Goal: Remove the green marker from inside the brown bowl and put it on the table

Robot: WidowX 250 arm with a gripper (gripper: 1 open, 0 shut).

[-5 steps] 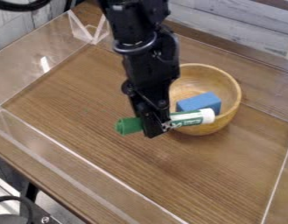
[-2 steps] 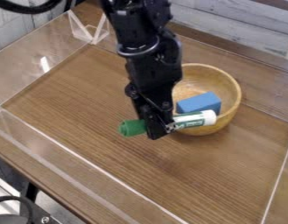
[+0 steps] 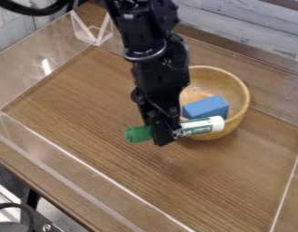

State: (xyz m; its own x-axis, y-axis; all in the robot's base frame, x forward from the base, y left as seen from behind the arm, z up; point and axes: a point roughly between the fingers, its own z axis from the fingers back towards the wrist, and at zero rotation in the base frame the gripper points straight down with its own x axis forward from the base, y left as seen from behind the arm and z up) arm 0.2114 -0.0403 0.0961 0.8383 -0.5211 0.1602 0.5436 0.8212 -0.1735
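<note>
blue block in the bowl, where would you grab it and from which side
Grip the blue block across its short width, coming straight down from above. It lies flat inside the brown bowl, so the rim blocks any sideways approach. The green marker, held by the gripper, crosses the near rim.

walls: clear acrylic panels (image 3: 43,63) | floor: pale, top right (image 3: 266,18)

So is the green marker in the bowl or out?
Partly out: the green marker, clamped by the gripper, crosses the brown bowl rim, green end over the table.
</note>
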